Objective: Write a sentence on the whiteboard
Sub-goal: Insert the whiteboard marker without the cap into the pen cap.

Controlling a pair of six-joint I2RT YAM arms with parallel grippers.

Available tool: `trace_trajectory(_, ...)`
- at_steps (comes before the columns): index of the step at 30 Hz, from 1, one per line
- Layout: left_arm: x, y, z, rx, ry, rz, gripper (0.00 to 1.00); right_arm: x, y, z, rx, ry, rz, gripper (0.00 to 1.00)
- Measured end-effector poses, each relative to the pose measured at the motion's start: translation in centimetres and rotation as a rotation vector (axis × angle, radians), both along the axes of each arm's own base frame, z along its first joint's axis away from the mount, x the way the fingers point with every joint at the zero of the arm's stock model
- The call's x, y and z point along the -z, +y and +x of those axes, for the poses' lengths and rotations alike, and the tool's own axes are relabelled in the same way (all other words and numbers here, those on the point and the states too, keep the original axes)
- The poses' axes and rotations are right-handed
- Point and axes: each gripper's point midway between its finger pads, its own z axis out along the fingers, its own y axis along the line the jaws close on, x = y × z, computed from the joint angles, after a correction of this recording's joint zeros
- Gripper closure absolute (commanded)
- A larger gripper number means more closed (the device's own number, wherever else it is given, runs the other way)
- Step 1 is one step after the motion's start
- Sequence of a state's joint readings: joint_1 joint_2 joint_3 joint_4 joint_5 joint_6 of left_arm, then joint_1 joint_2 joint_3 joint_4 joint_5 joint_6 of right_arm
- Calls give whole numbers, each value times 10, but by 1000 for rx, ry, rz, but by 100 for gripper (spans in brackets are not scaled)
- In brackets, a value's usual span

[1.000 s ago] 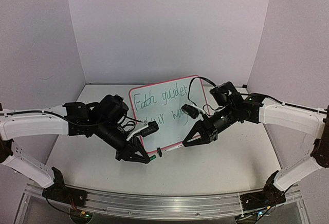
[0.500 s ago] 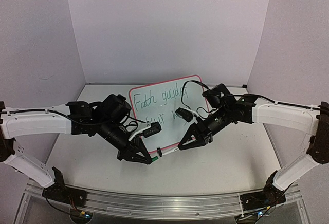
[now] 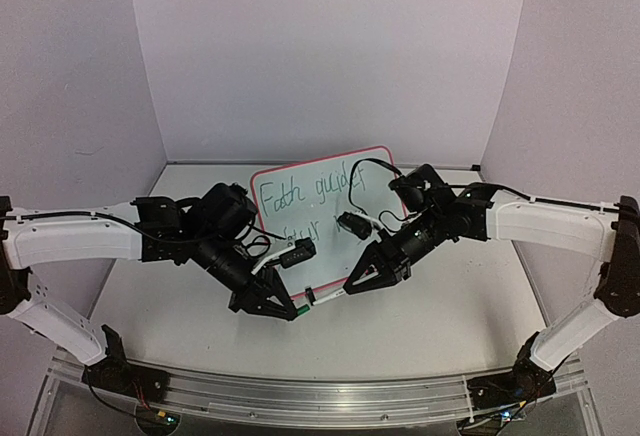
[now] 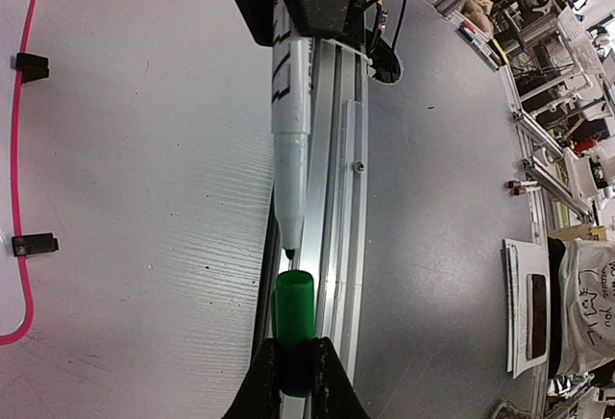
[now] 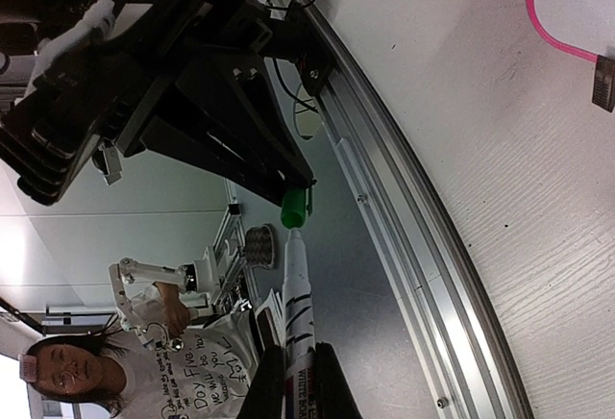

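My left gripper point(image 4: 293, 373) squeezes the green cap point(image 4: 292, 308) and my right gripper point(image 5: 299, 382) squeezes the marker point(image 5: 296, 294), lined up for closing.

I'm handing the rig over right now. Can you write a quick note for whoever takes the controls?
Left gripper: shut on the green cap, open end facing the marker.
Right gripper: shut on the marker, held by its barrel.
The marker tip is at the cap's mouth, lined up but not seated.
The whiteboard stands upright on the table behind both grippers. The sentence is written in two green lines, and the arms partly hide the lower one.
Done: writing.
Left: probably push the cap on and set the marker down.
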State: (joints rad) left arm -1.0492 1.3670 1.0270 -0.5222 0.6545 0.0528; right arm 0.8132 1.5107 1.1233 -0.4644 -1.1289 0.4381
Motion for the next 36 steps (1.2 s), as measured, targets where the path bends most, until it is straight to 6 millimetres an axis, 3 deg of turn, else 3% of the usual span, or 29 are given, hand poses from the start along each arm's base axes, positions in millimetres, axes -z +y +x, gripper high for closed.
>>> trace_trajectory(11,6,-2,0,4,15,15,100,3,1,-1,-10,6,0,100)
trace_trajectory(36,-6,-9,2,16,9,-19,100,3,10,-3,-44,13,11,100)
